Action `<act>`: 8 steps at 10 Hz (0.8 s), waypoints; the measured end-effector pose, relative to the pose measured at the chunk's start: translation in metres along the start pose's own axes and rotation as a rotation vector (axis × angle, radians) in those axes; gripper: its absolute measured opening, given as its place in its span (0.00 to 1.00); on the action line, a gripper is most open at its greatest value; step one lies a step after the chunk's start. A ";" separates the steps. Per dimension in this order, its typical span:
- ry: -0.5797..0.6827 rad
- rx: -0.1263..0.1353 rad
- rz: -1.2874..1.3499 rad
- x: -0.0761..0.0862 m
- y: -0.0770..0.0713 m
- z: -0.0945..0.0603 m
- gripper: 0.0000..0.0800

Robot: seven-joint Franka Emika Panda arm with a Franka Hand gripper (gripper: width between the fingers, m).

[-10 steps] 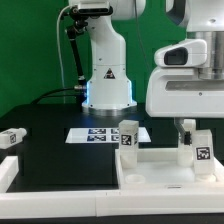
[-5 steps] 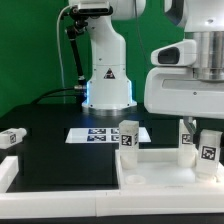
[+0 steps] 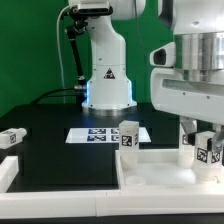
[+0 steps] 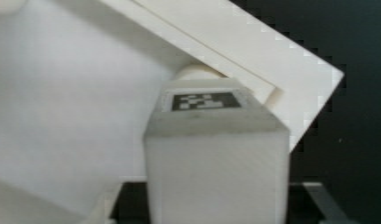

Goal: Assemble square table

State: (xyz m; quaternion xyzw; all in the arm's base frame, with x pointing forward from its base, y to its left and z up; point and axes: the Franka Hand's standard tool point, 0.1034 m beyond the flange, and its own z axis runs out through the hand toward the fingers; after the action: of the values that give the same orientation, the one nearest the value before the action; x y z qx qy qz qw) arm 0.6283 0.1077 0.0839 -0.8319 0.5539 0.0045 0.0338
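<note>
Exterior view: the fingers show below the white wrist housing (image 3: 195, 85). Their dark tips show on either side of the right leg block (image 3: 207, 152), and they are clenched on it. That block stands upright at the right end of the square tabletop (image 3: 150, 168), whose right edge is cut off by the frame. A second leg block (image 3: 128, 137) stands upright at the slab's far left corner. A third leg block (image 3: 12, 138) lies on the black counter (image 3: 50, 150) at far left. The marker board (image 3: 105, 133) lies beyond the slab. Wrist view alone shows the tag (image 4: 208, 100) on the block's end and the raised rim (image 4: 240, 50) behind it; the fingers show at the bottom edge there, on either side of the block.
</note>
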 end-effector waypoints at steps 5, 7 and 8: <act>-0.096 0.040 0.525 0.006 0.003 0.002 0.38; -0.086 0.035 0.492 0.004 0.003 0.003 0.63; 0.006 0.006 0.309 -0.001 -0.002 0.002 0.77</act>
State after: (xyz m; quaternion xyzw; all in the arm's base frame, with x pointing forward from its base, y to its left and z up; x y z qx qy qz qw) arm 0.6297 0.1100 0.0820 -0.7368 0.6753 0.0055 0.0334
